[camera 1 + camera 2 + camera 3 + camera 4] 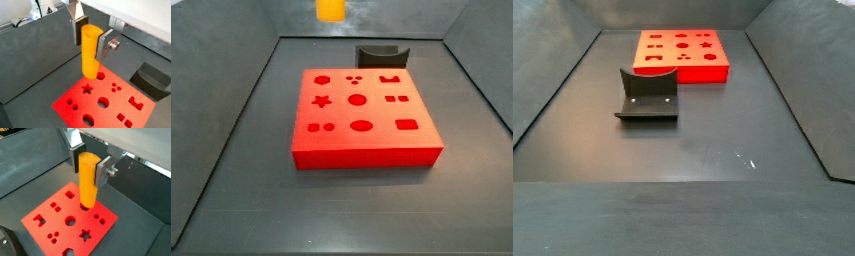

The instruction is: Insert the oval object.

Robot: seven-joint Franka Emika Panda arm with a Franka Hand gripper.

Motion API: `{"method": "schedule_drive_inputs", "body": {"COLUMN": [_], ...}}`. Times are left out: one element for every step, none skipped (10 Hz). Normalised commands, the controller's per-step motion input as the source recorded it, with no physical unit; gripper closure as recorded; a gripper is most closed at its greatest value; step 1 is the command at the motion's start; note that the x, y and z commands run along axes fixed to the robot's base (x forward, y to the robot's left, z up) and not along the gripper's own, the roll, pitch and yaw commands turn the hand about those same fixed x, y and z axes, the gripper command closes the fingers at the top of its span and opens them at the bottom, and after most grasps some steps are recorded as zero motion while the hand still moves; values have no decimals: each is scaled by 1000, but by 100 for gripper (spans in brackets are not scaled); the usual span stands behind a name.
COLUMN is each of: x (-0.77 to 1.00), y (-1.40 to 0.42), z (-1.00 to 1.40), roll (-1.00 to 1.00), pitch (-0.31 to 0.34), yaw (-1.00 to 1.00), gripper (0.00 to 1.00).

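Both wrist views are showing the gripper pointing straight down, clamping the smooth orange-yellow oval peg upright, its tip hanging above the flat red block with shaped holes below.

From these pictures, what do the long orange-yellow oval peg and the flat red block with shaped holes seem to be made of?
The orange-yellow oval peg, gripped in the hand above the block, looks like smooth plastic, evenly coloured with a soft sheen. The red block with shaped holes also looks plastic, matte and uniform; possibly printed or painted.

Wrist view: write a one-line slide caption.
Gripper holds the oval object upright above the red block.
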Motion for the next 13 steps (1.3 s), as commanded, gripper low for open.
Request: {"method": "schedule_drive_inputs", "body": {"x": [57, 289, 546, 803, 831, 854, 803, 697, 649, 509, 354, 214, 129], "y": [-43, -166, -357, -437, -426, -389, -329, -234, -171, 0, 37, 0, 0], "z": [-23, -314, -534, -514, -483, -451, -474, -531, -517, -517, -563, -546, -549], "roll": [0, 0, 69, 100, 80, 50, 20, 11, 0, 0, -31, 19, 169], "pitch": [0, -36, 0, 16, 0, 0, 0, 0, 0, 0, -30, -34, 0], "yaw": [0, 0, -20, 0, 0, 0, 0, 0, 0, 71, 320, 489, 486], "gripper": [100, 100, 100, 100, 100, 100, 100, 100, 100, 100, 100, 100, 100]}}
